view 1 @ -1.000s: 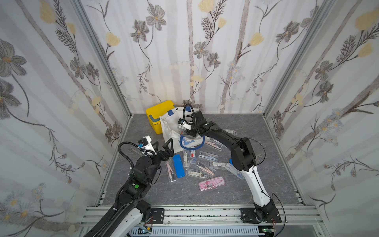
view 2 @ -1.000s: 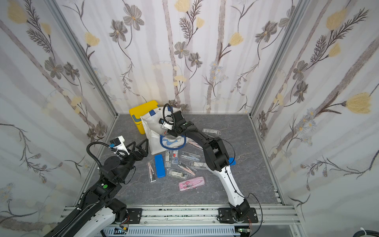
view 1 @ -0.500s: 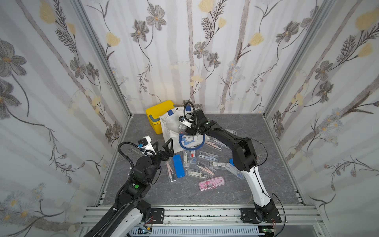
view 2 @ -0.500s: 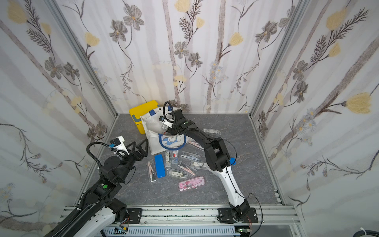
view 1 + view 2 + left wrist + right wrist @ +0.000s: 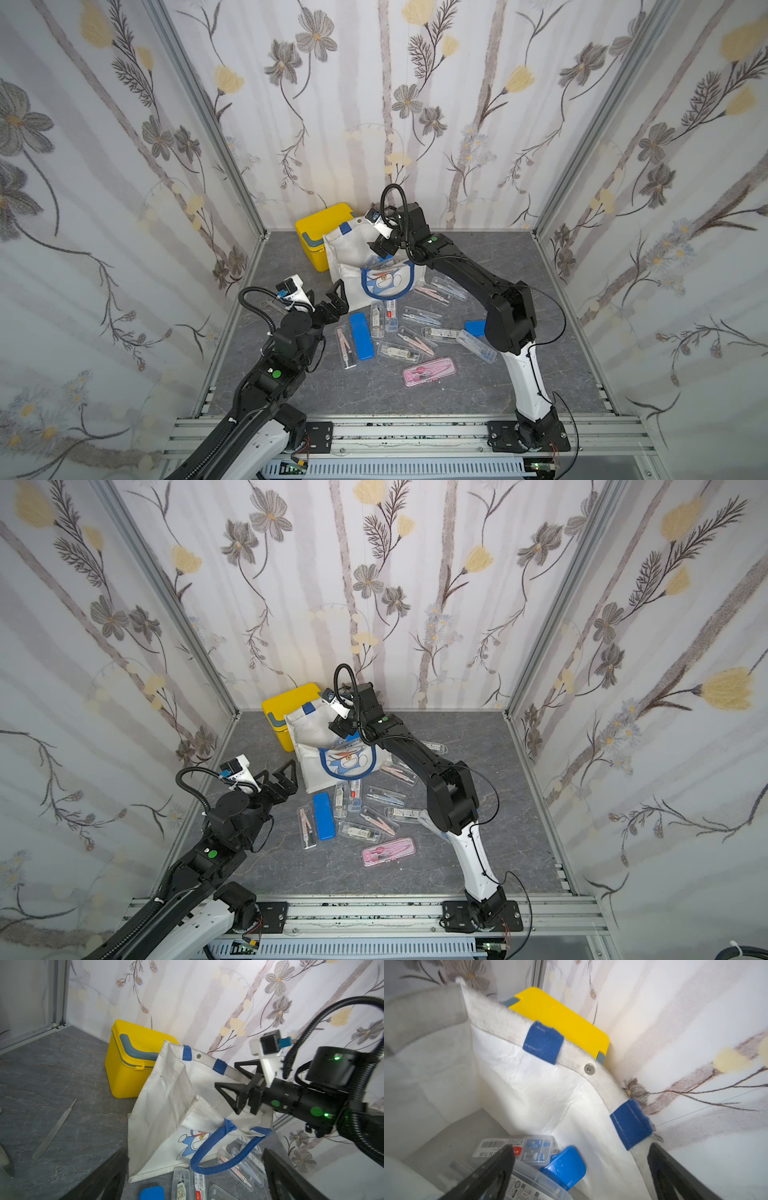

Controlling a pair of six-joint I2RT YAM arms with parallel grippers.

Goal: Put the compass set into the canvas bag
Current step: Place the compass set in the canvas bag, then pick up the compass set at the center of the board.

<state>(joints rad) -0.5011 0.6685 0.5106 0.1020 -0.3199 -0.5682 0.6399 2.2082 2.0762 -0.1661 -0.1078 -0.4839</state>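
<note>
Compass set (image 5: pixel 533 1184) lay in the canvas bag (image 5: pixel 529 1095) as the right hand (image 5: pixel 577 1153) sprang fully open, empty, above it, so delivered; left hand (image 5: pixel 278 773) waited open, empty.

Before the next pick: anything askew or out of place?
The bag slumps, its front wall sagging, and its front handle droops over clear cases. A metal tool lies alone, away from the pile.

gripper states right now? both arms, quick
Left gripper: open, empty, beside the canvas bag.
Right gripper: open, fingers empty, over the canvas bag's mouth.
</note>
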